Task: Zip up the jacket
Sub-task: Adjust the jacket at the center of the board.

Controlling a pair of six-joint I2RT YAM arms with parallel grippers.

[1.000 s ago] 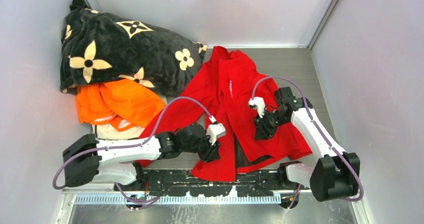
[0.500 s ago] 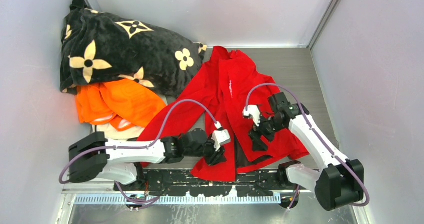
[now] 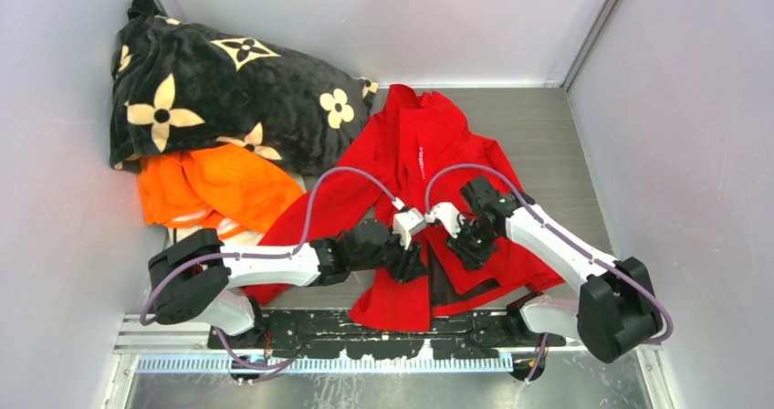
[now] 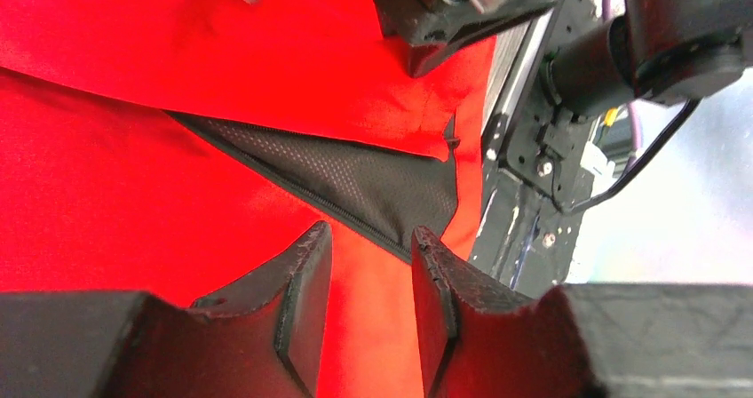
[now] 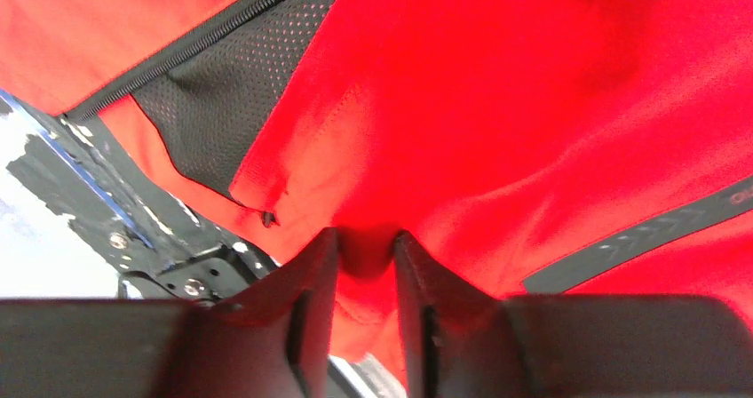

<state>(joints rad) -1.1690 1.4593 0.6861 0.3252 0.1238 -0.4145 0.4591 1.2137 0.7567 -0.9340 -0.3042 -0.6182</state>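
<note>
The red jacket (image 3: pixel 411 153) lies spread on the table, collar to the far side. Its lower front gapes and shows the dark lining (image 3: pixel 447 286). My left gripper (image 3: pixel 413 265) hovers over the left front panel, jaws parted; in the left wrist view the gripper (image 4: pixel 368 234) has flat red cloth in its gap, just short of the zip teeth (image 4: pixel 328 204). My right gripper (image 3: pixel 467 245) sits on the right panel close beside it. In the right wrist view that gripper (image 5: pixel 366 236) is closing over red cloth, its tips still apart, near the lining (image 5: pixel 222 123) and pocket slit (image 5: pixel 639 238).
A black flower-patterned blanket (image 3: pixel 219 89) fills the back left corner, with an orange garment (image 3: pixel 214 185) in front of it. Grey walls close in on both sides. The arms' black base rail (image 3: pixel 365 327) runs along the near edge under the jacket's hem.
The two grippers have come together over the jacket's lower front: the left moved right and away from the near edge, the right came down. The right jaws are closing over cloth.
</note>
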